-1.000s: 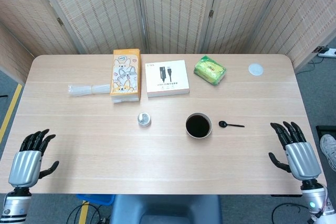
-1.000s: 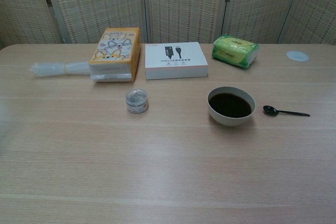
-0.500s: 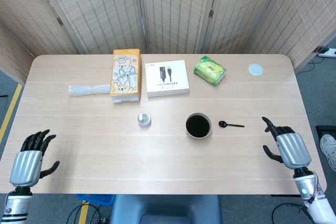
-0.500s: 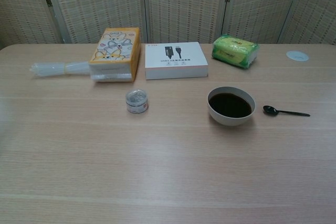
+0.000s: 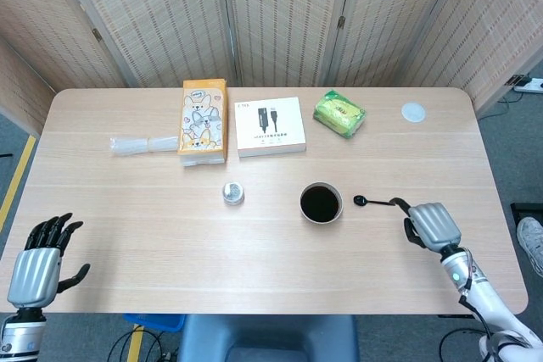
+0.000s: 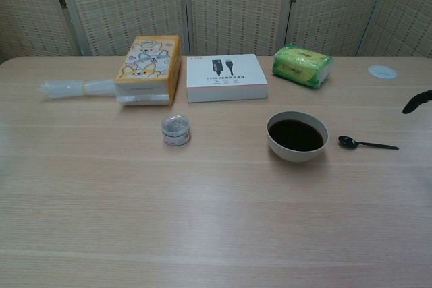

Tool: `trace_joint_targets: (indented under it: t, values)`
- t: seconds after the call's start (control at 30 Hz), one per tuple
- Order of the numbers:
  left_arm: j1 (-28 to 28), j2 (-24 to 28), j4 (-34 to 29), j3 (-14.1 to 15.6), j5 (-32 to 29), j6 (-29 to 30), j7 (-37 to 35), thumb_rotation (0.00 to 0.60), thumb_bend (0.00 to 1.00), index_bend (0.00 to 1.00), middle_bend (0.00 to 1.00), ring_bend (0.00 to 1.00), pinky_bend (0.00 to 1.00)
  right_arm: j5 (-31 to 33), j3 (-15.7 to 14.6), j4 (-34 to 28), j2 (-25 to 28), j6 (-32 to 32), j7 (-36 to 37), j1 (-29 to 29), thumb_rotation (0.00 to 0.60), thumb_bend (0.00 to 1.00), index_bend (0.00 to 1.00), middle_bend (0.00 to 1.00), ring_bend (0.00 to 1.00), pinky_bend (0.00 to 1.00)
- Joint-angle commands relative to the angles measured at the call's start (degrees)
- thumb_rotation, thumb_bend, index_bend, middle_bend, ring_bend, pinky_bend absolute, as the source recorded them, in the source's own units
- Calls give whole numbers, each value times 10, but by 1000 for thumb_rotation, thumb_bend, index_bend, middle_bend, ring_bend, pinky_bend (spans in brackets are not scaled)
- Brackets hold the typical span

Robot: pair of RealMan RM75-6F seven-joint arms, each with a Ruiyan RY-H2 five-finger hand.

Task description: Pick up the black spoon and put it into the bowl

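Note:
The black spoon point(image 5: 372, 202) lies flat on the table just right of the white bowl point(image 5: 321, 203), its handle pointing right. Dark liquid fills the bowl. My right hand point(image 5: 428, 225) hovers right of the spoon with nothing in it, and its fingers point(image 5: 400, 203) reach to about the handle's end. The chest view shows the spoon point(image 6: 364, 144), the bowl point(image 6: 297, 136) and one dark finger point(image 6: 416, 101) at the right edge, above the table. My left hand point(image 5: 38, 269) hangs at the near left corner, fingers spread and empty.
An orange tissue box point(image 5: 204, 121), a white cable box point(image 5: 270, 125) and a green packet point(image 5: 339, 113) line the far side. A small tin point(image 5: 232, 193) sits left of the bowl. A clear plastic roll point(image 5: 136, 144) lies far left, a white lid point(image 5: 413, 111) far right.
My right hand has moved left and forward over the table, from the near right edge to just beside the spoon's handle. The left hand has stayed at the same height. Spoon and bowl have not moved.

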Motion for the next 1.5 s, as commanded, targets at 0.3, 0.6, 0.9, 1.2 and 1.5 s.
trace_joint_targets:
  t: [0.3,0.6,0.9,1.2,1.5]
  values:
    - [1,-1,3,0,1,-1,-2,600,267,229,134,130,150,61,10,84,-64,-87,-16,61,600,845,239,978,1000,1000]
    - [0,0,2,-1,1,-1,-1,600,267,229,134,131,150,75,15,144,-111,-137,-10,104,600,845,239,978,1000,1000]
    - [4,2,2,-1,-3,0,-2,600,267,229,134,130,150,73,9,180,-144,-162,-3,130,600,845,239,978,1000,1000]
    - [5,1,6,-1,-4,-1,-5,600,267,229,134,130,150,70,0,190,-156,-169,-5,141,600,844,239,978,1000,1000]
    - [6,-2,10,0,-4,-2,-7,600,267,227,134,130,150,68,-17,175,-147,-163,-15,135,600,844,239,978,1000,1000]
